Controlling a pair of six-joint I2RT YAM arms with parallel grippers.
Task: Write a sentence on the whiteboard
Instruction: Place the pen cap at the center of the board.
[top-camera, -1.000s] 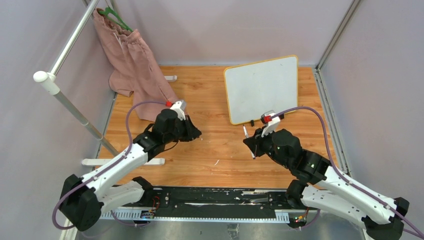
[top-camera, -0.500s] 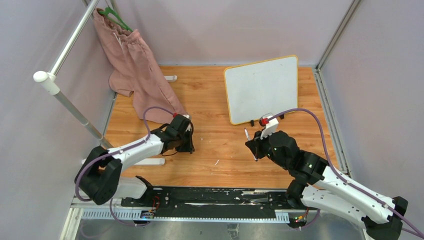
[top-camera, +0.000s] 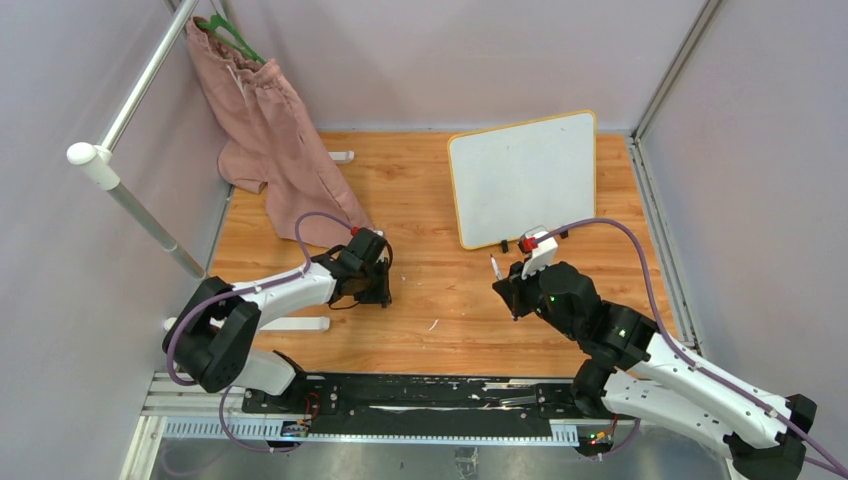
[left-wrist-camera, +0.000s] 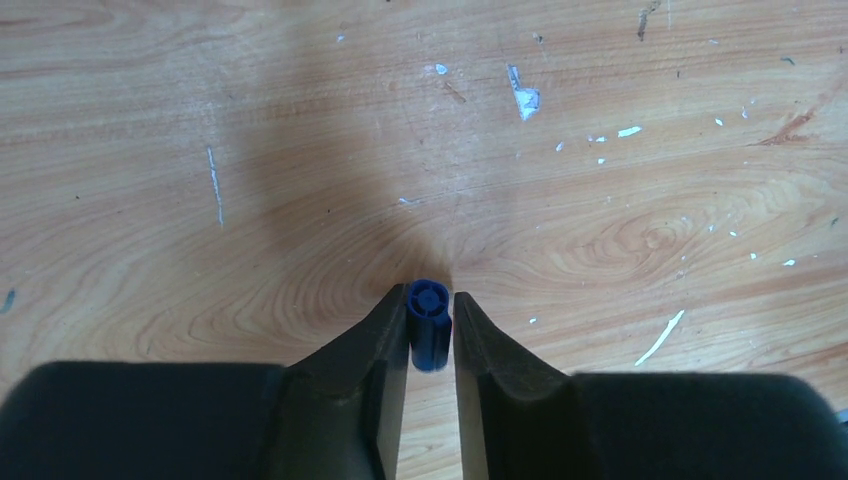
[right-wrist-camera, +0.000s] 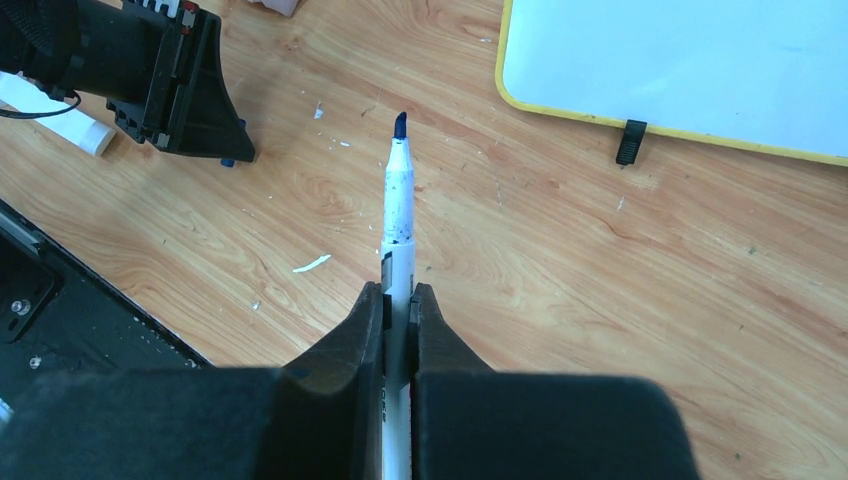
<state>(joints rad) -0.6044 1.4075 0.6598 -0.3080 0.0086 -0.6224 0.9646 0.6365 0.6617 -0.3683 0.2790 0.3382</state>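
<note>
The whiteboard (top-camera: 525, 175), white with a yellow-orange frame, lies at the back right of the wooden table. It also shows in the right wrist view (right-wrist-camera: 700, 60). Its face looks blank; no sentence shows on it. My right gripper (top-camera: 512, 290) is shut on a white marker (right-wrist-camera: 400, 200), whose bare blue tip points at the table in front of the board. My left gripper (top-camera: 382, 296) is low over the table's left middle. It is opening around a small blue marker cap (left-wrist-camera: 429, 335), which is at or just above the wood.
A pink garment (top-camera: 270, 130) hangs from a green hanger on a metal rail (top-camera: 130, 95) at the back left. A white stand foot (top-camera: 300, 323) lies near the left arm. A black track (top-camera: 400, 395) runs along the near edge. Walls close in both sides.
My left arm has folded back and lowered, bringing the gripper with the cap down to the table. My right gripper with the marker has barely shifted.
</note>
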